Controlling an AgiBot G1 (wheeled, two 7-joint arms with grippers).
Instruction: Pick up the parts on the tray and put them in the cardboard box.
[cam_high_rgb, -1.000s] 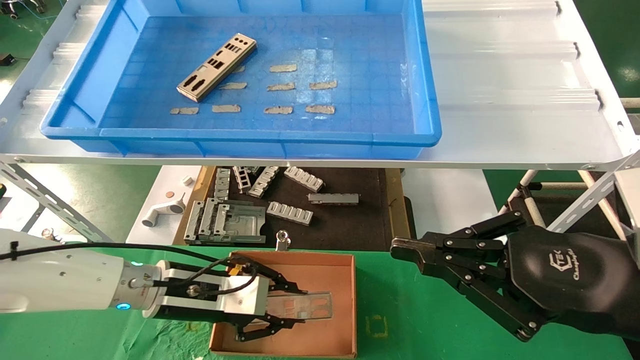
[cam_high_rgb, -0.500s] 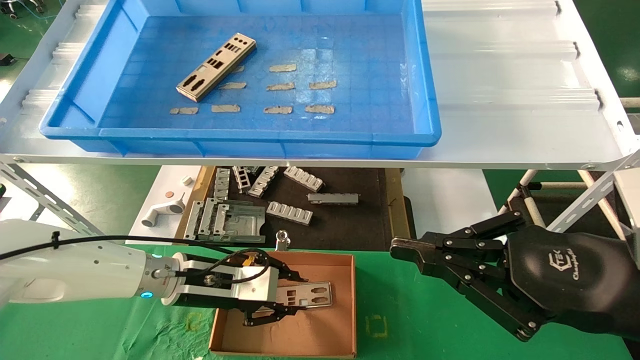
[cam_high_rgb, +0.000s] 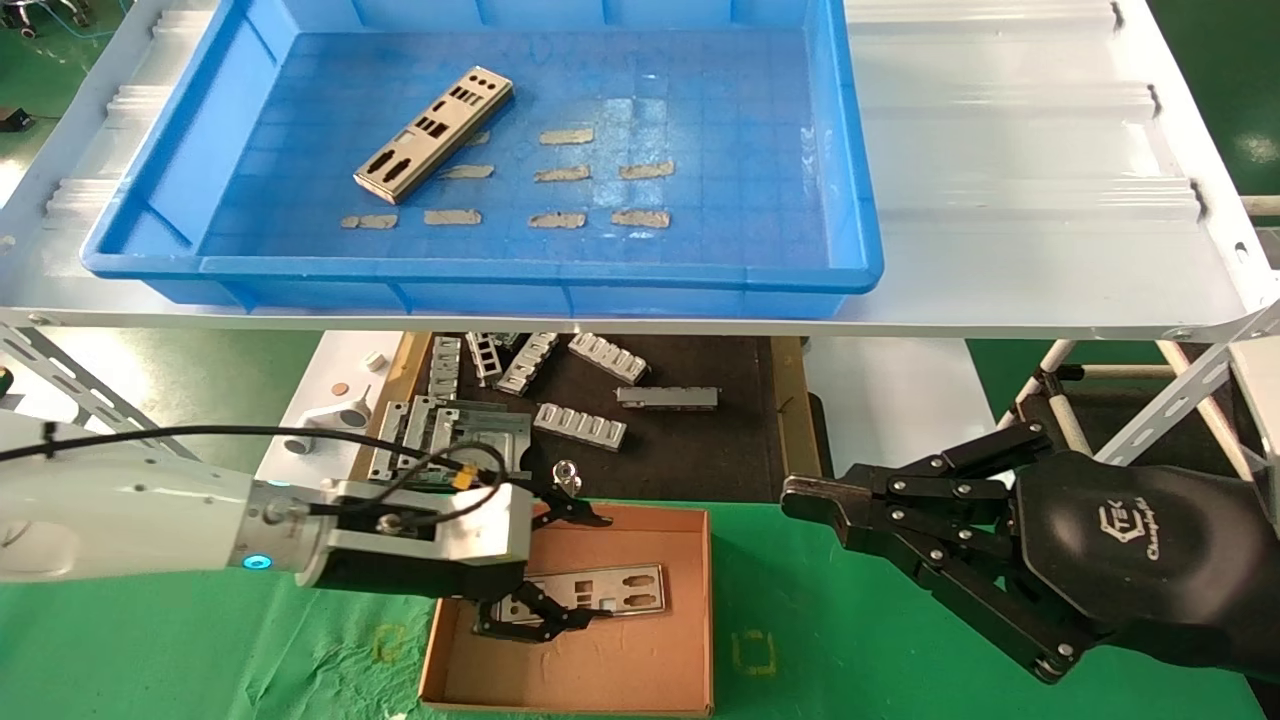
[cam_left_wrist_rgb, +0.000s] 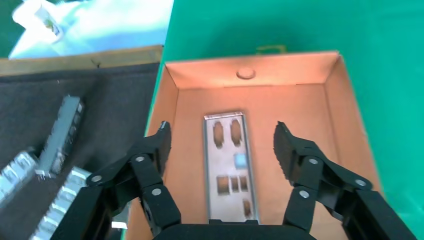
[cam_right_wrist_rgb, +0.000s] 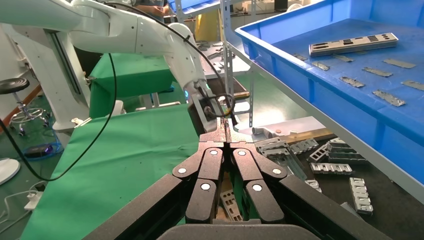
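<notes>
I see one part (cam_left_wrist_rgb: 231, 167) lying flat on the floor of the cardboard box (cam_high_rgb: 690, 640): thin silver-grey sheet metal, long rectangle, punched w/ two oval slots near one end and small rectangular cutouts further along. Box is plain brown card, shallow, thin walls, open top, w/ a round embossed mark on its far wall in the left wrist view.

My left gripper (cam_left_wrist_rgb: 220, 145) is over the box w/ both black jointed fingers (cam_left_wrist_rgb: 292, 150) spread wide, one on each side of the plate, not touching it and holding nothing.

A second part (cam_high_rgb: 433, 133), same punched plate, lies at a diagonal in the tray (cam_high_rgb: 850, 180) up on the white ribbed shelf (cam_high_rgb: 1020, 150). Tray is bright blue plastic, low walls, grid-moulded floor, w/ ragged grey tape strips (cam_high_rgb: 565, 136) stuck to it in rough rows just right of and below the plate.

Below the shelf, a dark mat (cam_high_rgb: 700, 440) carries chunky ribbed grey brackets (cam_high_rgb: 580, 425). Green cloth (cam_high_rgb: 860, 660) covers the bench around the box.

My right gripper (cam_high_rgb: 800, 497) hangs right of the box, well apart from it, black linkage fingers pressed together, empty. Its black housing has white lettering; I read "TEK" on top, script line under it not legible.
</notes>
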